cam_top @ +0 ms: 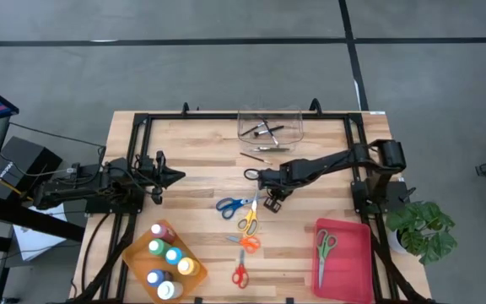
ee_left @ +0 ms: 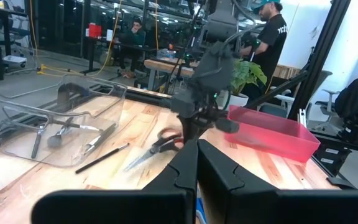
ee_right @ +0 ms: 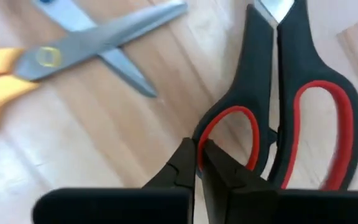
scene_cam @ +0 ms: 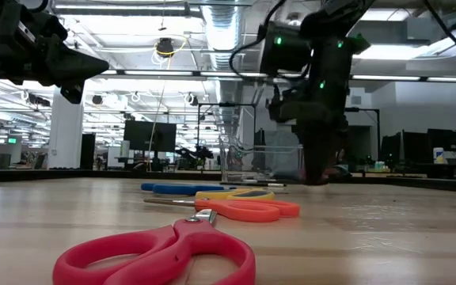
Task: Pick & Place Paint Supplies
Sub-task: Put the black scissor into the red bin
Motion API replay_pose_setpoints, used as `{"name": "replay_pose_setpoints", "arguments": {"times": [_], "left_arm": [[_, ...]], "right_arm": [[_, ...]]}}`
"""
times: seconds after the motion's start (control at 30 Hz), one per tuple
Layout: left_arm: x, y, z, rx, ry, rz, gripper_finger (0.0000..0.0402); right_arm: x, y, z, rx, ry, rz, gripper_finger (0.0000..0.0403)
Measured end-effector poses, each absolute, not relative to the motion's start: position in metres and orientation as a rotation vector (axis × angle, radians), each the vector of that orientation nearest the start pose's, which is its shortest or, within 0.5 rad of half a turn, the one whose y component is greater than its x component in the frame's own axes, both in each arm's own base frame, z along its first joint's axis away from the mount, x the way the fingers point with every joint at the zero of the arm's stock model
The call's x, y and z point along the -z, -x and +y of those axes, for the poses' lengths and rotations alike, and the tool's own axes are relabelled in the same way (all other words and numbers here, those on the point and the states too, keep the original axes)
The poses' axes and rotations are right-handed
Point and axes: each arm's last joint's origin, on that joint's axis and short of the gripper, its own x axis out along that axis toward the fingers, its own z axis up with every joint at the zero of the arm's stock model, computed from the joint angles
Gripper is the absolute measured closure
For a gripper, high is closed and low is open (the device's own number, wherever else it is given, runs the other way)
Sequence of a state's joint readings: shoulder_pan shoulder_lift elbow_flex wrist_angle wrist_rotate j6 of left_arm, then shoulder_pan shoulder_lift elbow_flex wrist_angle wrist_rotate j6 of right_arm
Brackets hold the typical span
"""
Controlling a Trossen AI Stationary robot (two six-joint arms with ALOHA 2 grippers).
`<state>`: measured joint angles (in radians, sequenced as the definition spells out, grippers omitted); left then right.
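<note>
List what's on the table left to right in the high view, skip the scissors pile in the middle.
left gripper, shut → orange tray of paint bottles → clear bin with brushes → right gripper, shut empty over black scissors → red tray holding green scissors.

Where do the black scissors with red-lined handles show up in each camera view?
High view: black scissors at table centre, under the right gripper.
Low view: hidden behind the right gripper.
Left wrist view: black scissors lying beyond the fingertips, below the right arm.
Right wrist view: black scissors fill the right half, the handle loop by the shut fingertips.
Shared landmark: clear bin.
</note>
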<state>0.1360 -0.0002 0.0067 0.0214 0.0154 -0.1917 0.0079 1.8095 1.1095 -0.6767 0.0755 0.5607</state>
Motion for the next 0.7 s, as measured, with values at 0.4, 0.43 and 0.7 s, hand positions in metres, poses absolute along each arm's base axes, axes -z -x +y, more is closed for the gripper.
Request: {"name": "replay_pose_setpoints", "arguments": {"times": [0.4, 0.43, 0.7], "left_arm": [[-0.168, -0.096, 0.013, -0.117, 0.189, -0.042, 0.0402], [-0.168, -0.096, 0.013, -0.117, 0.189, -0.042, 0.0401], [-0.168, -0.096, 0.013, -0.117, 0.189, -0.043, 0.0402]], "right_arm": [[-0.202, -0.314, 0.012, 0.380, -0.424, 1.172, 0.0399], [-0.202, -0.314, 0.013, 0.383, -0.420, 1.174, 0.0400], [-0.181, -0.314, 0.011, 0.439, -0.407, 1.285, 0.0353]]}}
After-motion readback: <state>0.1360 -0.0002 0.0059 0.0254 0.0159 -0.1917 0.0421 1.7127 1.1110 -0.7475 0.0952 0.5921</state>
